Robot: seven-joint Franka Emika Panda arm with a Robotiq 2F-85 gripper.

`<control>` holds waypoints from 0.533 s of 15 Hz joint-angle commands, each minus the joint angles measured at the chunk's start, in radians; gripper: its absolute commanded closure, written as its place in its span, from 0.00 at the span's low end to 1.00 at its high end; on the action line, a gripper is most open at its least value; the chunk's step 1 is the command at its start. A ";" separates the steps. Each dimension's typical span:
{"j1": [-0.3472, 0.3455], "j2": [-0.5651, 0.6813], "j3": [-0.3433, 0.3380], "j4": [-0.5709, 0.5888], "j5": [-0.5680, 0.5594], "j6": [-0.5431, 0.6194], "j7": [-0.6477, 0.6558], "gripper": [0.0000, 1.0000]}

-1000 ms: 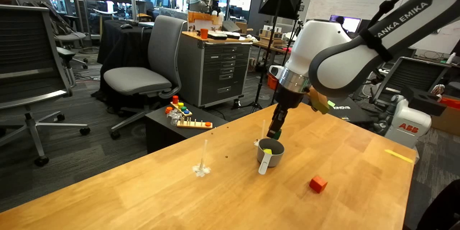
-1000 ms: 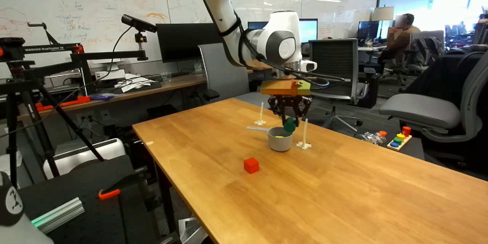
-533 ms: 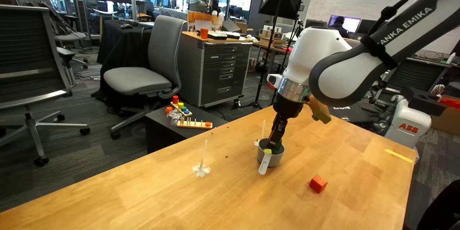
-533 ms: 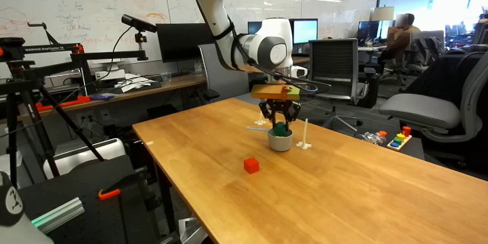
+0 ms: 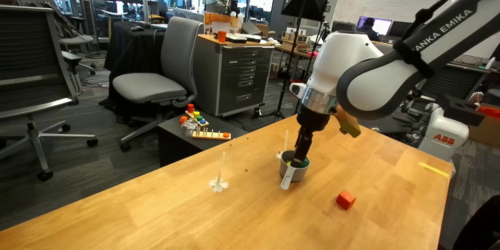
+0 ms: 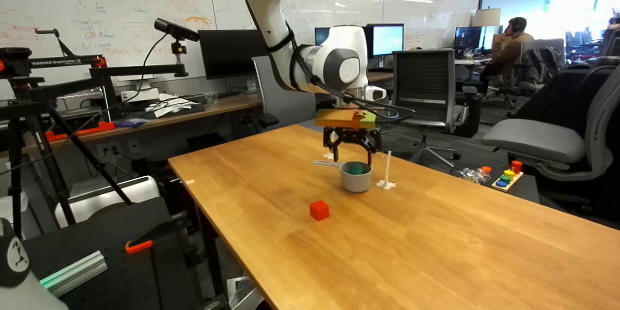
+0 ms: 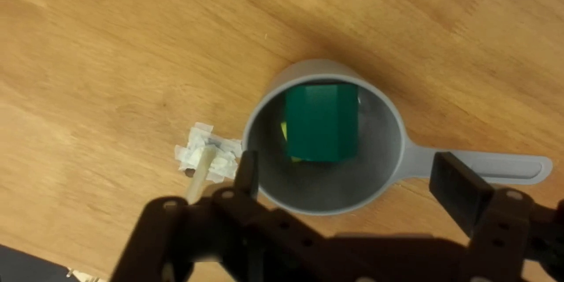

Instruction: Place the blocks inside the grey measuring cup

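Our wooden worktop (image 6: 436,232) spreads out beneath the end effector (image 6: 352,160), whose jaws we see standing wide apart. Below it sits the grey measuring cup (image 6: 356,184). Looking down into it, the wrist view shows us the green block (image 7: 319,123) inside and slivers of the yellow block (image 7: 283,130) under it, the rest hidden. Only the exterior views give us the red block (image 5: 346,200), lying on the worktop well apart from the end effector. From the wrist, a finger (image 7: 460,191) covers part of the cup's handle (image 7: 520,167), and we cannot tell whether either fingertip touches the cup.
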 commanded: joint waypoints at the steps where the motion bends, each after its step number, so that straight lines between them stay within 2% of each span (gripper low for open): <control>1: -0.004 -0.051 -0.003 -0.048 0.021 -0.039 -0.007 0.00; 8: 0.000 -0.117 -0.024 -0.202 0.007 -0.004 0.007 0.00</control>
